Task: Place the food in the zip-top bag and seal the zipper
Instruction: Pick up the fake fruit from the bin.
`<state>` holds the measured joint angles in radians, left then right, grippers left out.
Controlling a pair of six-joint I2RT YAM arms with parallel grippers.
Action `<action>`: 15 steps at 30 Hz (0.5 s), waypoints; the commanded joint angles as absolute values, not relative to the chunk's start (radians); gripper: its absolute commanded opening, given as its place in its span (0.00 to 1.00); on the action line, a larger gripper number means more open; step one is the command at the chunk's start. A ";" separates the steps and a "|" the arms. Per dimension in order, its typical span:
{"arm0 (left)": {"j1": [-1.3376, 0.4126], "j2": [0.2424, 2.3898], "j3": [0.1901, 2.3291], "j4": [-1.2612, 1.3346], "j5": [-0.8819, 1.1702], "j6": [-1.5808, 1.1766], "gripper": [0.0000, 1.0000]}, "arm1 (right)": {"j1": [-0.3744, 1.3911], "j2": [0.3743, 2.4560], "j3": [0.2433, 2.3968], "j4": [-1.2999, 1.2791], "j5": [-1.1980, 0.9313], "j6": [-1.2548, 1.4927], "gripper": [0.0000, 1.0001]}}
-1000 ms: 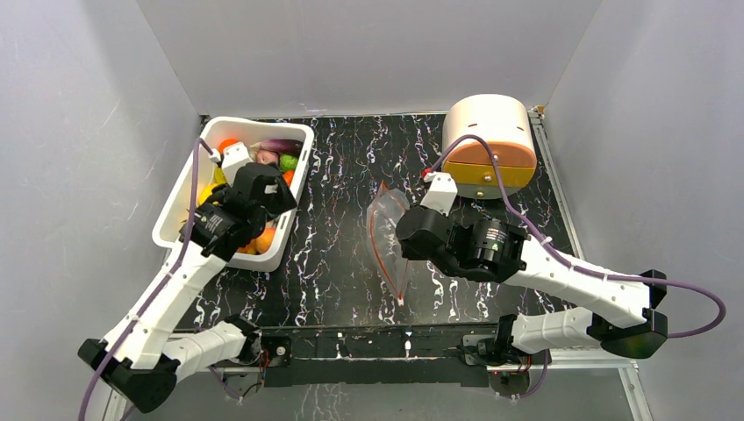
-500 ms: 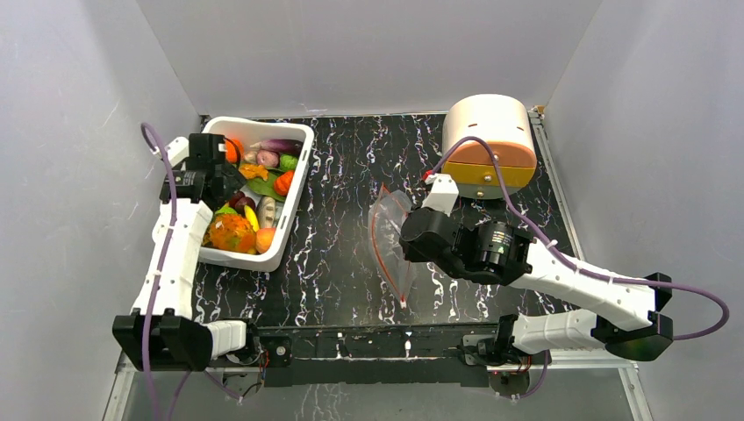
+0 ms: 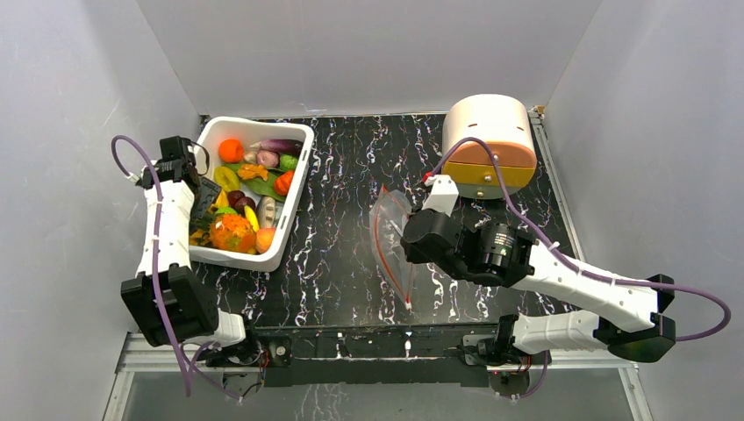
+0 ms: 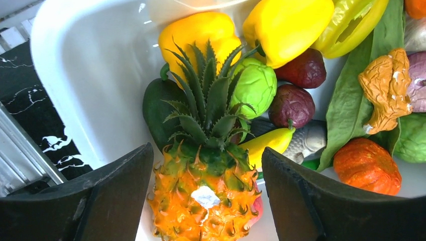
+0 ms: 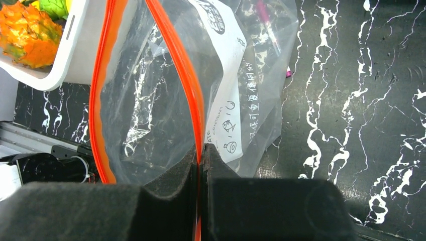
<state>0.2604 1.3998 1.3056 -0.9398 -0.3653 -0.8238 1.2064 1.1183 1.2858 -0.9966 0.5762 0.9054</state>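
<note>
White plastic forms the tub (image 3: 297,191) at the left of the black, white-veined tabletop (image 3: 342,228), and all the food in view lies heaped in it. The left arm (image 3: 165,230) reaches up along the tub's outer side, and its jaws hang over the near end of the pile. In the left wrist view its two dark fingers (image 4: 100,193) stand spread wide (released, gripping nothing). Between and below them sits an orange toy pineapple (image 4: 203,198) with a spiky green crown. Around it are yellow peppers (image 4: 286,25), a pale green sprout-like ball (image 4: 256,88), two dark purple fruits (image 4: 291,104) and a long green leaf (image 4: 351,105). An orange pumpkin-like piece (image 4: 366,165) lies to the right.

Well apart from the tub, near the middle of the tabletop, is the clear bag (image 3: 391,230). Its mouth gapes: in the right wrist view the two runs of the orange-red zip strip (image 5: 181,70) stand apart. One curves off to the left and the other runs straight down into the right arm's jaws. Those jaws are clenched tight on that strip, with the padded fingers (image 5: 261,206) pressed together. A white printed label (image 5: 226,60) shows on the bag's wall.

Behind the right arm (image 3: 561,272), at the far right corner, stands a round cream and orange container (image 3: 490,140).
</note>
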 commanded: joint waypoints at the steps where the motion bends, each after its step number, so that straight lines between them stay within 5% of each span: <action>1: 0.265 1.400 1.291 -0.927 -0.335 -0.839 0.77 | 1.206 1.095 1.305 -0.960 0.606 0.875 0.00; 15: 0.266 1.520 1.267 -0.969 -0.354 -0.925 0.78 | 1.205 1.149 1.361 -0.980 0.567 0.858 0.00</action>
